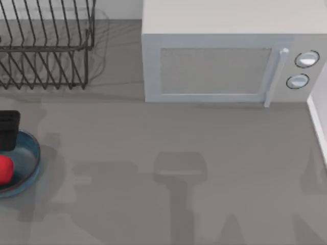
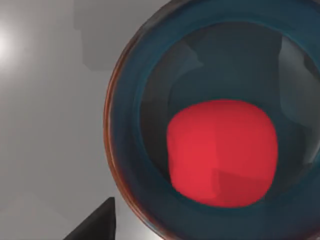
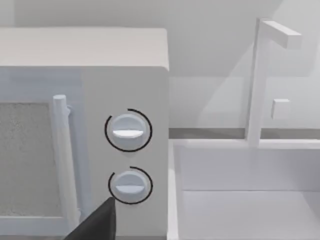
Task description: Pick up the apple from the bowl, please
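Observation:
The red apple (image 1: 4,169) lies inside the blue bowl (image 1: 31,153), which stands at the table's far left and is cut by the top view's edge. Close up in the left wrist view, the apple (image 2: 222,152) rests on the bowl's blue-grey floor, ringed by the glossy bowl wall (image 2: 127,150). My left gripper (image 1: 7,130) shows as a black block over the bowl's far rim, just behind the apple and apart from it. A dark part of my right gripper (image 3: 97,222) faces the microwave's dials, far from the bowl.
A black wire dish rack (image 1: 46,46) stands at the back left. A white microwave (image 1: 219,66) with two dials (image 3: 128,131) fills the back middle and right. A white sink (image 3: 245,190) with a tap (image 3: 260,80) lies at the right edge.

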